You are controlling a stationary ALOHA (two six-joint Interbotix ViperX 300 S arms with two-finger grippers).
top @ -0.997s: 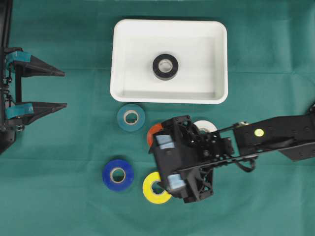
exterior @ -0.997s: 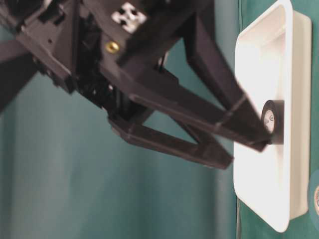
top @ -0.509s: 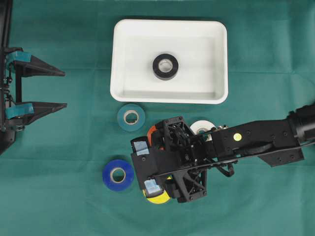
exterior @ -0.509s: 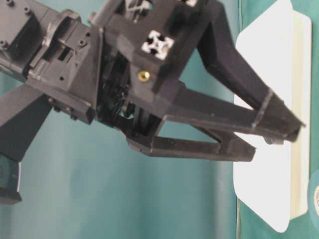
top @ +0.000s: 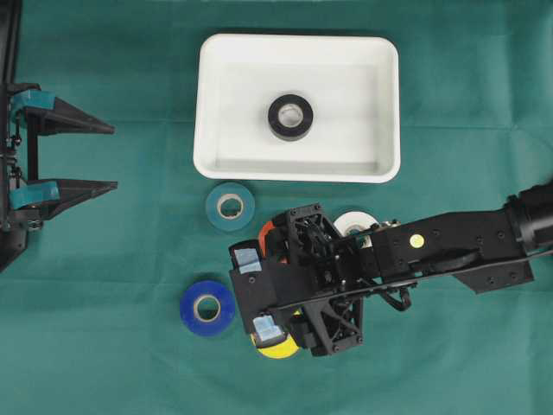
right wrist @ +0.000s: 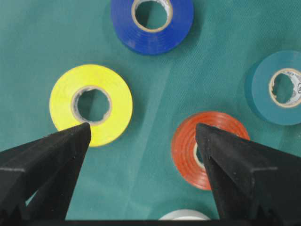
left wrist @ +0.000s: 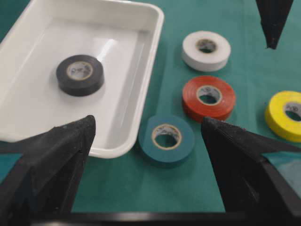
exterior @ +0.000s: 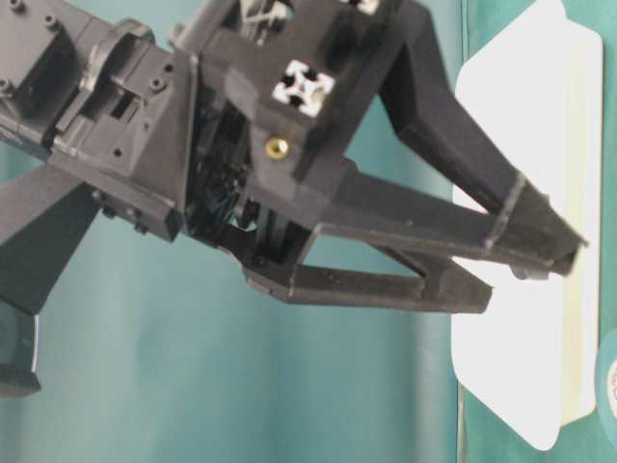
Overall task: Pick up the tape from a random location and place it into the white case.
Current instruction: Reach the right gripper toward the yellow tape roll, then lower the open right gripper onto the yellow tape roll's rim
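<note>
The right gripper is holding still, jaws spread, yellow tape and red tape lying under its tips. Beyond it, the white case is holding black tape; the left gripper is sitting spread wide.

The right gripper hangs spread above bare cloth between the yellow roll and red roll; blue roll and teal roll crowd ahead; white roll lies just beside the red; the case floor is free around the black roll.
</note>
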